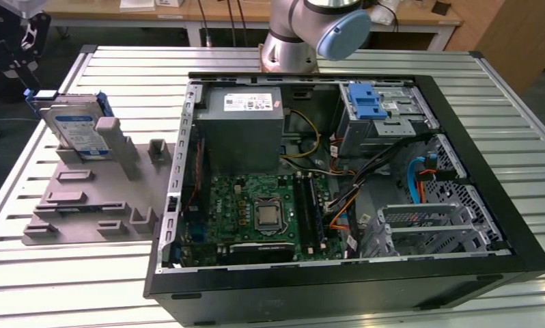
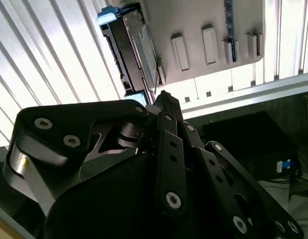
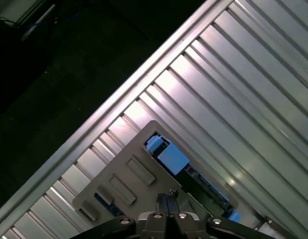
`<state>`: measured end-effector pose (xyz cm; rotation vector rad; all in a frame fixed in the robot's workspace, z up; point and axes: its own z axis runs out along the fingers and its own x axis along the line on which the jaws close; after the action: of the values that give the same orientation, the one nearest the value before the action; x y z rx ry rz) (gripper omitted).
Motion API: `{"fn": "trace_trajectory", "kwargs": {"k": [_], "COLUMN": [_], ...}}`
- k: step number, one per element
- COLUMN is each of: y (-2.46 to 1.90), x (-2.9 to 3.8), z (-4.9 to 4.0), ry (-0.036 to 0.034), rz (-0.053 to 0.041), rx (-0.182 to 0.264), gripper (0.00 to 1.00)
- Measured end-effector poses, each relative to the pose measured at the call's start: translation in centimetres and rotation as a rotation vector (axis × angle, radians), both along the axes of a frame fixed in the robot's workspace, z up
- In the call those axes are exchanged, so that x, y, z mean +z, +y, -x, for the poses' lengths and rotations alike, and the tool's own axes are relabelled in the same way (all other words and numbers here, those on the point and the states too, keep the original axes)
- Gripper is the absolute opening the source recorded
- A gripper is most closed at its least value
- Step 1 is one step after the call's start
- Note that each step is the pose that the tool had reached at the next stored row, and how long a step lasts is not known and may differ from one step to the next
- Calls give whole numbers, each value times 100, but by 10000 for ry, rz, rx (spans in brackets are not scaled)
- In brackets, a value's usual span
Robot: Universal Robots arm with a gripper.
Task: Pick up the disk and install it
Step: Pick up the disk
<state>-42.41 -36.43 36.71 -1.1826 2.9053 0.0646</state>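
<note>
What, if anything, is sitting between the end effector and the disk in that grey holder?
Nothing visible does. In the second wrist view the end effector points toward the disk, which stands on edge in the grey fixture, and no other object shows in the gap between them.

A slatted aluminium table (image 1: 117, 68) carries two things. An open black computer tower (image 1: 345, 297) lies on its side toward the exterior view's right. A grey moulded fixture plate (image 1: 76, 205) lies just beside it, toward the left.
</note>
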Motion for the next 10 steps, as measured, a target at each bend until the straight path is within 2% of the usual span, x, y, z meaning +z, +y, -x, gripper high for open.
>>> {"fn": "trace_trajectory", "kwargs": {"k": [10], "y": [0], "x": [-15], "z": [0], "ry": [0], "rz": [0], "rx": [1819], "gripper": [11]}}
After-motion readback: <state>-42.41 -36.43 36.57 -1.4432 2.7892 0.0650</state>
